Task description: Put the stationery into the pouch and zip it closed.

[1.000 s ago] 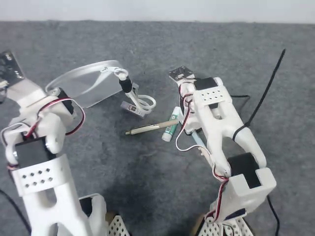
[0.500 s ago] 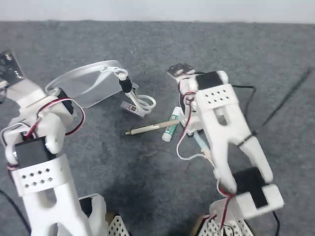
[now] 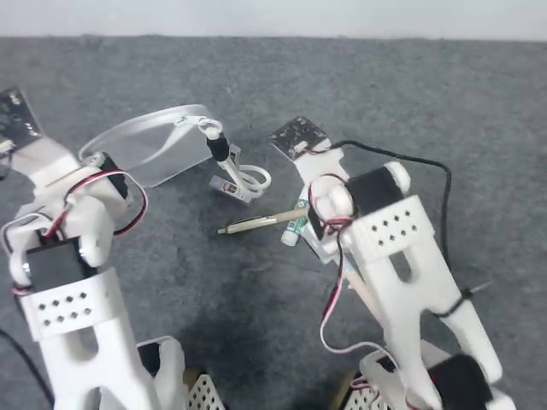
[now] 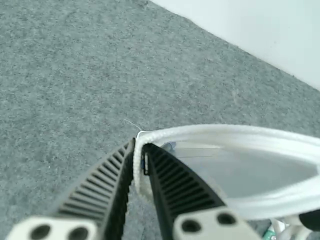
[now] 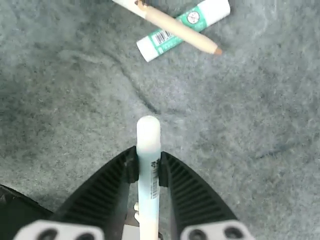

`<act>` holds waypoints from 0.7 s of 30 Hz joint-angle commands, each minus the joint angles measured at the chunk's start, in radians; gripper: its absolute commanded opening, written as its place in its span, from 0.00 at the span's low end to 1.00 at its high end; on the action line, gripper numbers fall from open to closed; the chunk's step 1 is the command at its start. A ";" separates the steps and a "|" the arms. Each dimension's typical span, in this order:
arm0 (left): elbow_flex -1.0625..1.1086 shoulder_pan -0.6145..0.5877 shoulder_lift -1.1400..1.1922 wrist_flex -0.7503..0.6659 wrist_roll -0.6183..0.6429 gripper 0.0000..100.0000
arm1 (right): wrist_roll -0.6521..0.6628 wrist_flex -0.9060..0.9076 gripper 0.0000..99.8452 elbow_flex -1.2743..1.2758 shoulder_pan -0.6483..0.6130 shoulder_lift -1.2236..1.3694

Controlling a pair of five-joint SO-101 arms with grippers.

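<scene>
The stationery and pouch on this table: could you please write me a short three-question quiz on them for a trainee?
1. Fill the gap: in the right wrist view, the beige pen lies ___ the green-and-white stick.
2. True or false: the left gripper is shut on the rim of the clear pouch.
3. What does the right gripper hold?
A) the beige pen
B) a white-capped marker
C) the green-and-white stick
Key: 1 across; 2 true; 3 B.
</scene>
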 commanded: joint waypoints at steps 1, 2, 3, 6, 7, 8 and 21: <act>0.008 -0.005 0.005 -0.025 -0.006 0.01 | -0.009 0.012 0.01 0.014 -0.021 -0.097; 0.008 -0.005 0.005 -0.025 -0.006 0.01 | -0.009 0.010 0.01 0.023 -0.028 -0.113; 0.008 -0.005 0.005 -0.025 -0.006 0.01 | -0.011 0.008 0.01 0.032 -0.038 -0.131; 0.008 -0.005 0.005 -0.025 -0.006 0.01 | -0.054 0.004 0.01 0.069 -0.053 -0.202; 0.008 -0.005 0.005 -0.025 -0.006 0.01 | -0.064 0.004 0.01 0.081 -0.054 -0.229; 0.008 -0.005 0.005 -0.025 -0.006 0.01 | -0.069 0.004 0.01 0.087 -0.054 -0.255; 0.018 -0.005 0.005 -0.029 -0.006 0.01 | -0.086 -0.004 0.01 0.114 -0.053 -0.437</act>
